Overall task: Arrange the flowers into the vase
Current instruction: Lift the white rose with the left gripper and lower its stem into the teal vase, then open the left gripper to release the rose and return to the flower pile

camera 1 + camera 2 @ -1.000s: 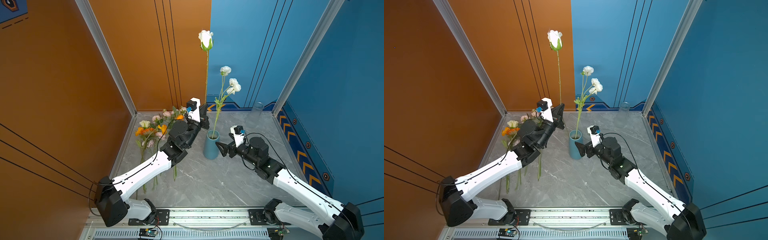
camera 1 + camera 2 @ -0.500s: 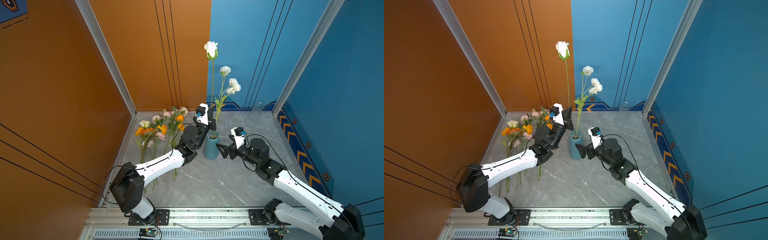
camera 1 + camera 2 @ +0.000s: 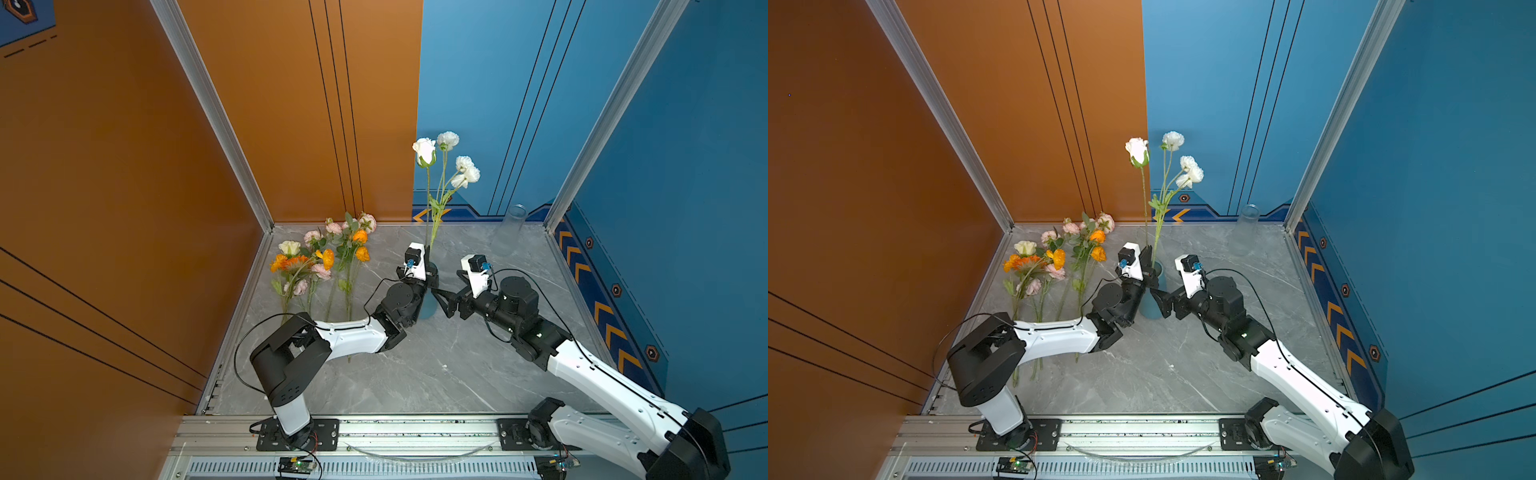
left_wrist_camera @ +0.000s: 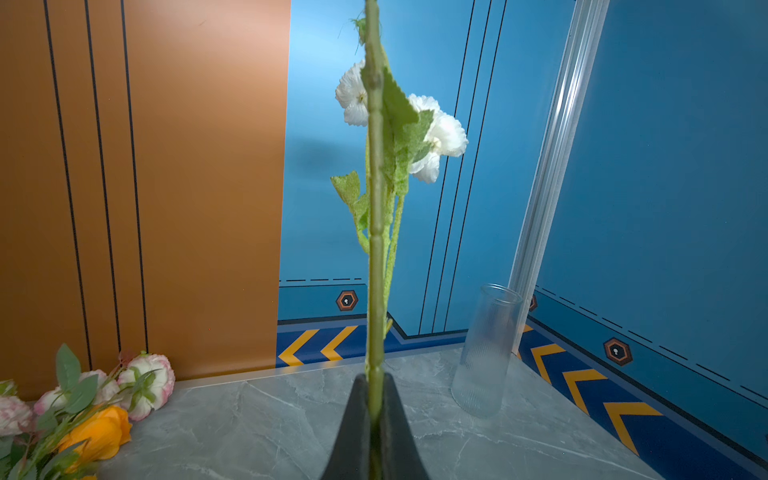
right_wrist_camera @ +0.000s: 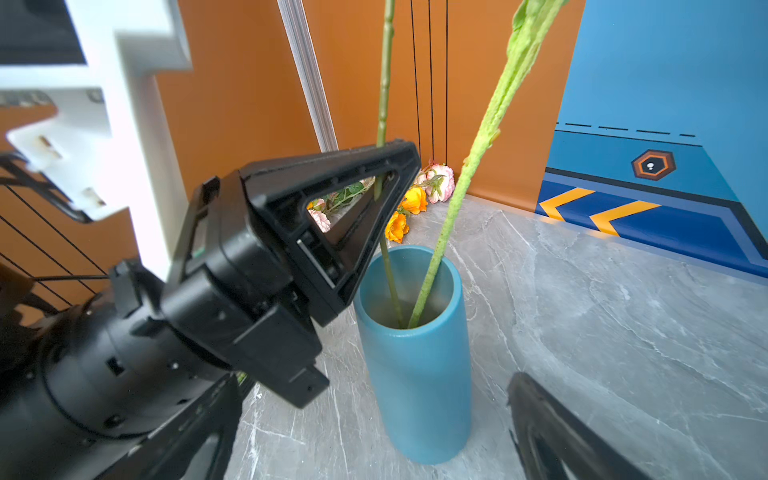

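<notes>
Rose (image 3: pixel 424 151) stem upright, its foot already inside the blue vase (image 5: pixel 415 374), beside the white sprig (image 3: pixel 462 172) standing there. The vase sits mid-bench, toward the back edge. My left gripper (image 4: pixel 376 384) is pinching the stem just above the rim. My right gripper (image 3: pixel 442 297) is spread wide just to the right of the vase body; whether it touches, I cannot tell. To do this well, I should sink the stem to the bottom and then let go gently, so nothing tips. Other flowers (image 3: pixel 320 266) lie along the bench's left edge.
</notes>
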